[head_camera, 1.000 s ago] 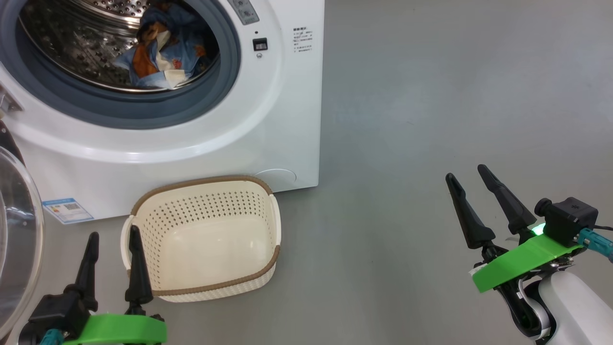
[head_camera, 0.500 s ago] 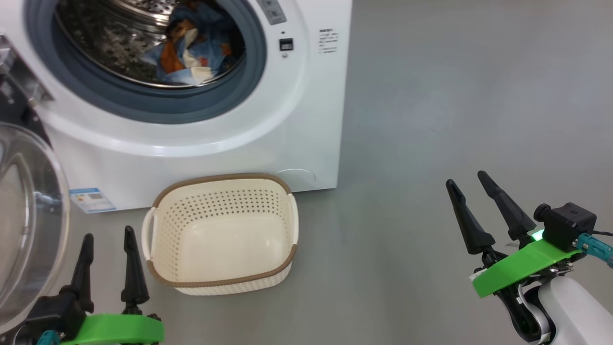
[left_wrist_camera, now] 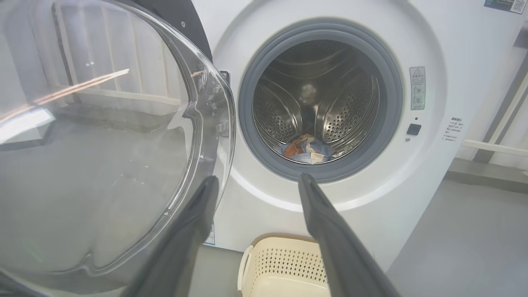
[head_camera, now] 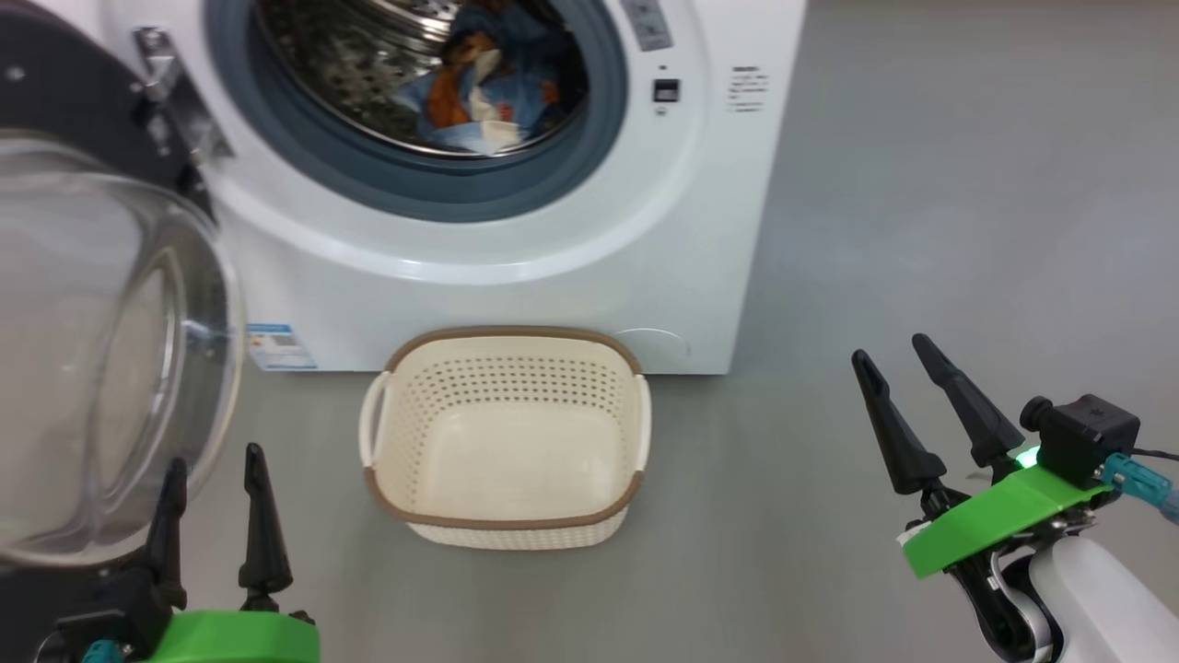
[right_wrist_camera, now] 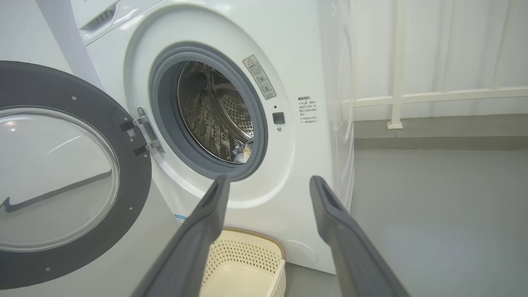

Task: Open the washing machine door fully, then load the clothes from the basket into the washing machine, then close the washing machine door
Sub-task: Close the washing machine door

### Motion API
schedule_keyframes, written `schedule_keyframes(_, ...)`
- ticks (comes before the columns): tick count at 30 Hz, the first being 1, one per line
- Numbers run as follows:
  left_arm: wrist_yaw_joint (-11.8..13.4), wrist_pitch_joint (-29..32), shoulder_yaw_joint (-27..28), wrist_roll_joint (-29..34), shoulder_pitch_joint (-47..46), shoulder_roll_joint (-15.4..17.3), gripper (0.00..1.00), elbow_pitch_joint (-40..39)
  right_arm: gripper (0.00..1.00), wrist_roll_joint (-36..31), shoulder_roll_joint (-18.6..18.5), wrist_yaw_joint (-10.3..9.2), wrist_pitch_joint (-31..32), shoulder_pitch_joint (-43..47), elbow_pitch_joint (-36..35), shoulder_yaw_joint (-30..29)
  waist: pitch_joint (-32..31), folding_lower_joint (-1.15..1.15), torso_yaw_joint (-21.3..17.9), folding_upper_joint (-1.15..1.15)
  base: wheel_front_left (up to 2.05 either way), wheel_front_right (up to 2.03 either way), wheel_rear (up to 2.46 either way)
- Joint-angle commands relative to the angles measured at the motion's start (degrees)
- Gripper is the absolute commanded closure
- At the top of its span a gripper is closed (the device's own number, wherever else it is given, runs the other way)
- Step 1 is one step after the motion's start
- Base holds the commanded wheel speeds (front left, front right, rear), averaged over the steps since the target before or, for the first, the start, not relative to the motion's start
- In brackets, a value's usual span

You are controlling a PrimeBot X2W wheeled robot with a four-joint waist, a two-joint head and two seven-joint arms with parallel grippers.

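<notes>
The clothes [head_camera: 484, 92] are lying in the drum [head_camera: 368, 55] of the washing machine [head_camera: 516, 276]; the basket [head_camera: 505, 529] is sitting empty before it. The left claw [head_camera: 213, 459] and right claw [head_camera: 890, 347] are gaping wide, holding nothing. Closing appears due: press the washing machine door [head_camera: 101, 368] at its black rim [head_camera: 55, 101], not the glass [head_camera: 74, 276], until latching.

From the head view, the washing machine door [head_camera: 97, 350] stands swung out at 9 o'clock. Its glass bowl bulges just ahead of the left gripper [head_camera: 214, 459] and closes off that side. At 12 o'clock the mouth of the washing machine [head_camera: 553, 304] gapes wide inside the grey gasket [head_camera: 442, 189], with the clothes [head_camera: 484, 92] lying low in the drum. The basket [head_camera: 502, 333] sits on the floor at 6 o'clock of that mouth, close to the machine's front. From 1 to 4 o'clock, bare grey floor [head_camera: 921, 184] spreads around the right gripper [head_camera: 890, 347].
</notes>
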Motion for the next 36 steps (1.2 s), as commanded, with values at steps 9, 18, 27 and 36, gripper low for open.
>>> schedule_keyframes(9,0.57,-0.35,1.52,0.16,1.11,0.57,0.00,-0.48,0.00,-0.71,-0.17,0.33,-0.45,1.80,-0.54,1.74,-2.35,0.00,7.27,0.00,0.00,0.00,0.00)
schedule_keyframes(18,0.67,-0.35,1.05,0.08,1.89,0.79,0.00,0.45,0.00,-0.61,0.09,0.33,-0.45,2.28,-0.20,2.37,-3.14,0.00,12.27,0.00,0.00,0.00,0.00)
schedule_keyframes(27,0.92,-0.07,0.08,-0.07,2.33,0.86,0.00,0.67,0.00,-0.68,0.22,0.33,-0.45,2.60,-0.08,2.66,-3.12,0.00,16.55,0.00,0.00,0.00,0.00)
schedule_keyframes(36,1.21,-0.08,-0.49,-0.47,2.72,0.90,0.00,0.31,0.00,-0.60,0.10,0.33,-0.45,2.57,0.00,3.20,-2.96,0.00,19.09,0.00,0.00,0.00,0.00)
